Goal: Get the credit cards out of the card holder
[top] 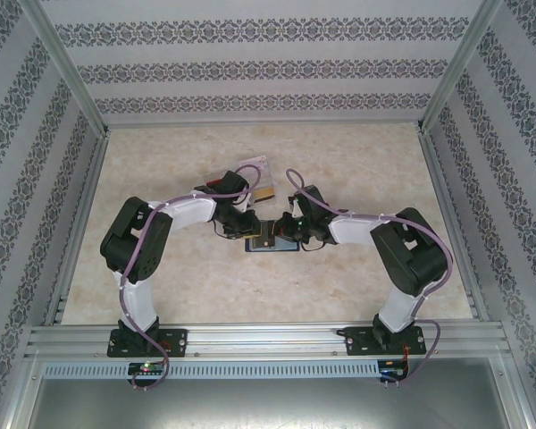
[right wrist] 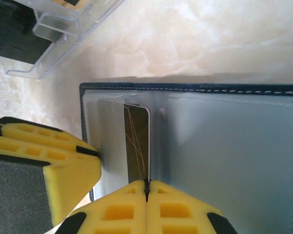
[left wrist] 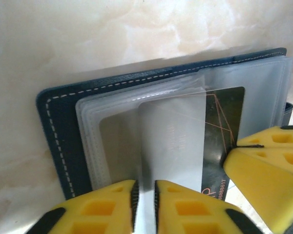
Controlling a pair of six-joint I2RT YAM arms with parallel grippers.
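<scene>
"Looking down from the top view, the card holder (top: 270,241) is lying open mid-table with both arms crowding over it. A pale card (top: 253,168) and a gold card (top: 264,193) are already lying out toward the far edge."

"And the left wrist?"

"The left gripper (left wrist: 145,207) is standing slightly parted around a clear sleeve (left wrist: 171,141). I am failing to tell whether it is pinching. The right gripper (left wrist: 233,148) is clenching the black card (left wrist: 223,117) by its edge."

"So a card is being pulled. Right wrist?"

"Same bite, at the sleeve's mouth. I am judging the next move is calling for a straight draw along the sleeve, toward the right wrist. Bare table is lying open around the holder, and a clear tray (right wrist: 58,48) is sitting off its corner."
</scene>
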